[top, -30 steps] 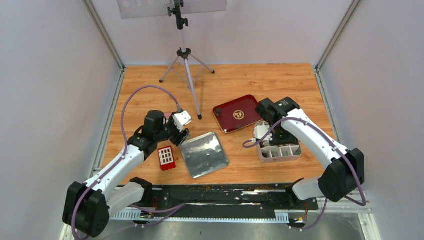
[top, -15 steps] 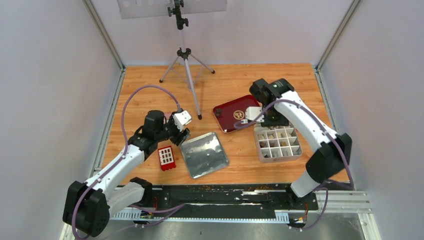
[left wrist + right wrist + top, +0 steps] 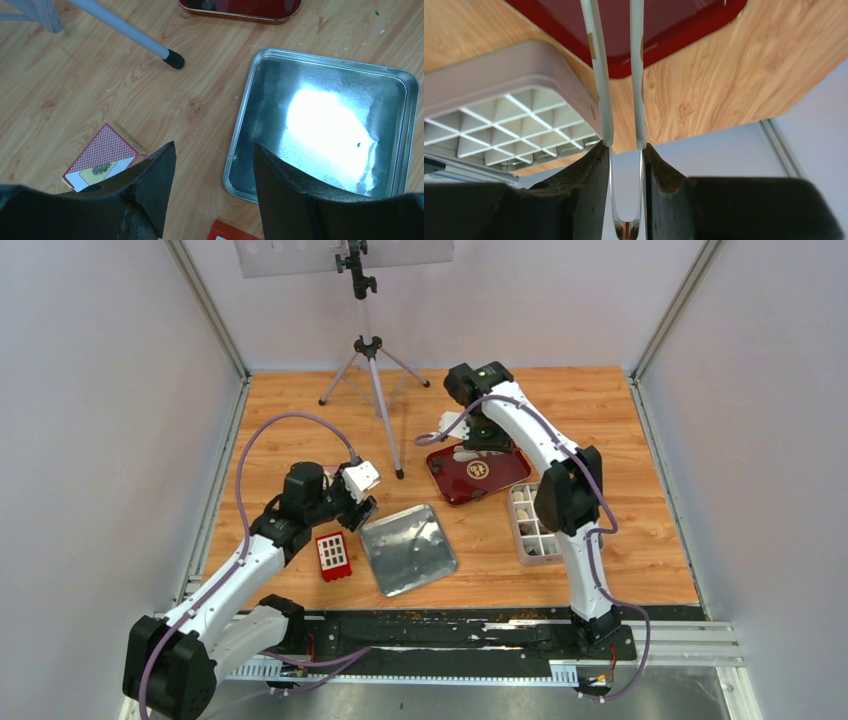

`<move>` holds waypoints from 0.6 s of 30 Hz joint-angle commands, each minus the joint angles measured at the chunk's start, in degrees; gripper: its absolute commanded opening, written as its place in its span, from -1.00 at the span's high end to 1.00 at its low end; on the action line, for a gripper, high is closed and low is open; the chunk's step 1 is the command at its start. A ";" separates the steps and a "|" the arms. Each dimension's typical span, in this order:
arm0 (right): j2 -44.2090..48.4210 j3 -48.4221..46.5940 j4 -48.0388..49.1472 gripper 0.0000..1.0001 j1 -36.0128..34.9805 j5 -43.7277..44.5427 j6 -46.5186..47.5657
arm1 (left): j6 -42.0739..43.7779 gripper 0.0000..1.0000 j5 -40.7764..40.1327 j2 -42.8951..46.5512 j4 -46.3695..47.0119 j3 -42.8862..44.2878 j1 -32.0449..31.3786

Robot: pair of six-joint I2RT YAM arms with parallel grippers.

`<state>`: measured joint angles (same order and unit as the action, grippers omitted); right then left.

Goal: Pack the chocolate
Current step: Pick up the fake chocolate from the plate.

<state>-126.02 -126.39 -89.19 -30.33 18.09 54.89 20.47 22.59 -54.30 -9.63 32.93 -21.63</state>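
We see a wooden table with white walls around it and a camera stand at the top middle. The right gripper is clamped on white tweezers, which reach out over the red tray, just right of the middle in the top view. The grid box sits just below and right of that tray, and the right arm hides most of it. In the cells that show, we can make out a few small pieces of chocolate, so we think some packing is done. We cannot count them. A small dark bit at the top edge of the left wrist view may be one more piece lying on the red tray, but we cannot be sure. If it is, it is not packed yet. The box has no lid on. The left gripper has its jaws apart and holds nothing. It hangs over bare wood between a red card and the silver tray. A red block lies just left of that tray.
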 commanded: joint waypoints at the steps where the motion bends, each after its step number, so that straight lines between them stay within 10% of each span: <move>1: -4.63 -6.32 0.52 0.42 -2.67 -1.65 -2.18 | -0.31 -0.33 -0.18 1.62 -0.14 -0.80 0.78; 18: -10.51 -8.33 8.84 0.29 -3.93 -5.66 -8.13 | -1.20 -0.33 0.35 0.90 1.49 -1.87 1.79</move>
<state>-135.15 -131.66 -82.98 -33.95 13.78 49.39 20.40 22.37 -53.45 -10.00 31.53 -20.21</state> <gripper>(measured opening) 0.357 0.665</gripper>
